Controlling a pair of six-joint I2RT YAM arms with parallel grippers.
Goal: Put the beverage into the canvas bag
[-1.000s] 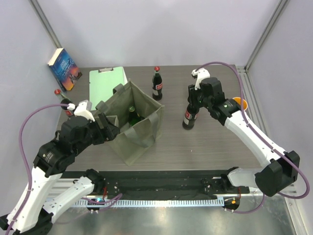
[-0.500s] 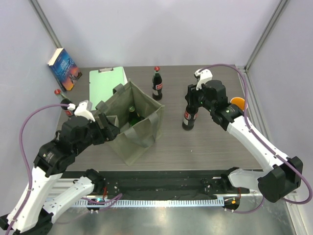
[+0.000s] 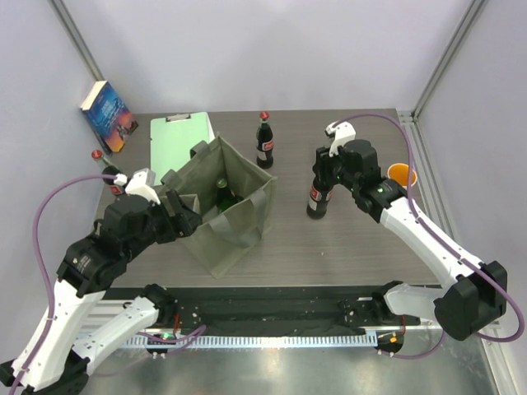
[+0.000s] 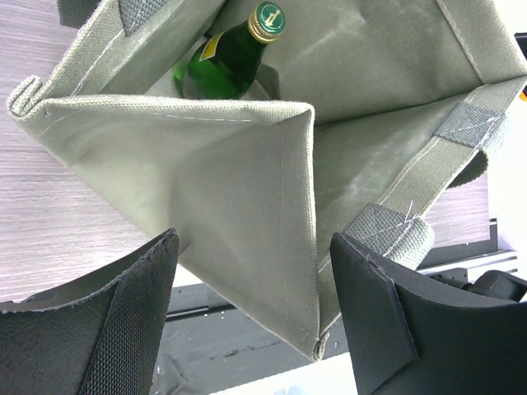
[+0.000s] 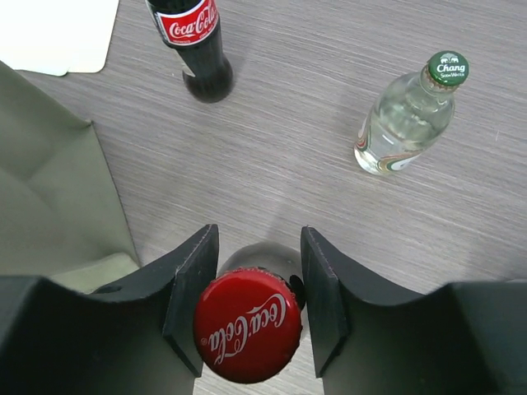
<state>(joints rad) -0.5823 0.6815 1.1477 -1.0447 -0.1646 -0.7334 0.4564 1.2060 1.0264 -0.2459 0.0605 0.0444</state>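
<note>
Overhead, a grey wood-grain bench (image 3: 329, 247) carries an olive-grey canvas bag (image 3: 226, 206) standing open just left of centre, with the two robot arms reaching in from the near edge. One green glass bottle (image 4: 226, 62) with a gold cap already stands upright inside a compartment of the bag, so part of the loading looks done. The left end effector (image 4: 255, 304) sits at the bag's near corner with its black fingers (image 4: 123, 313) spread wide on either side of the fabric, released and pinching nothing. To the right of the bag and well apart from it, a dark Coca-Cola bottle (image 3: 319, 191) with a red cap stands upright on the bench. The right end effector (image 5: 251, 304) is down over it, its fingers (image 5: 193, 288) drawn in against both sides of the neck just below the cap, apparently grasping it. The bottle's base is on the bench, so lifting it, carrying it left and lowering it into a free compartment are not yet done. A second Coca-Cola bottle (image 3: 264, 141) stands behind the bag, and the right wrist view shows a clear Chang bottle (image 5: 408, 115) nearby; both remain outside the bag.
</note>
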